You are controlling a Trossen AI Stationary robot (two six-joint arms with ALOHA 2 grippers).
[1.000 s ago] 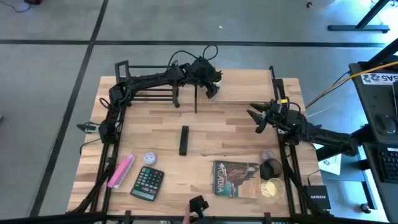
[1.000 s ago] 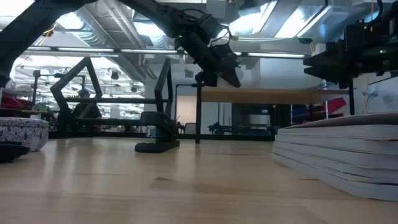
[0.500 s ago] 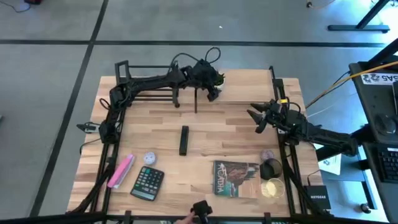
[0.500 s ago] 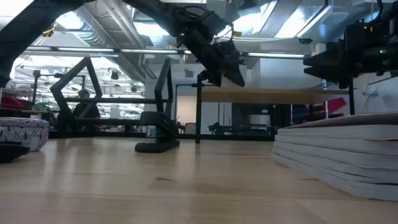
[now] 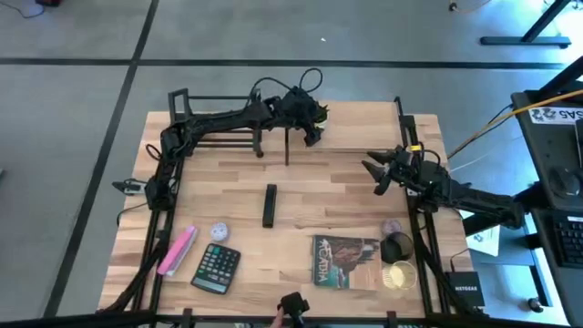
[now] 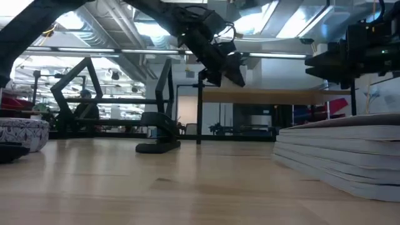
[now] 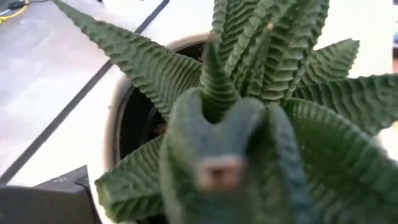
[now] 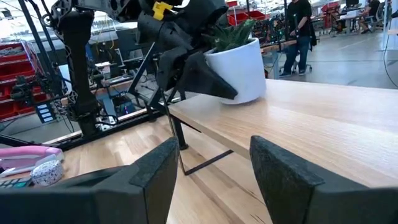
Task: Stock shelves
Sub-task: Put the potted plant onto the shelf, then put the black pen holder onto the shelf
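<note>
A green succulent in a white pot (image 8: 239,65) is at the top board (image 8: 311,130) of the light wood shelf (image 5: 364,123) at the table's far side. My left gripper (image 5: 310,123) is at the pot from the left, with leaves (image 7: 249,106) filling its wrist view. In the right wrist view one dark finger (image 8: 205,78) lies in front of the pot. The low black rack (image 5: 214,118) stands at the far left. My right gripper (image 5: 375,173) hovers open over the table's right side, short of the shelf, touching nothing. My left gripper has the white pot between its fingers, coming slanting down from the table's left. One finger (image 8: 208,79) lies along the pot's near wall (image 8: 245,81); the pot hides the other. The pot is tilted, with its base at the shelf's top board.
On the tabletop lie a black remote (image 5: 269,205), a pink item (image 5: 178,251), a calculator (image 5: 217,267), a book (image 5: 346,260), a dark cup (image 5: 396,246) and a glass jar (image 5: 398,276). The shelf's black post (image 5: 287,146) stands just near of my left gripper.
My left gripper has shifted a little toward the table's right edge above the shelf's top board, keeping the plant with it. My right arm has kept still.
</note>
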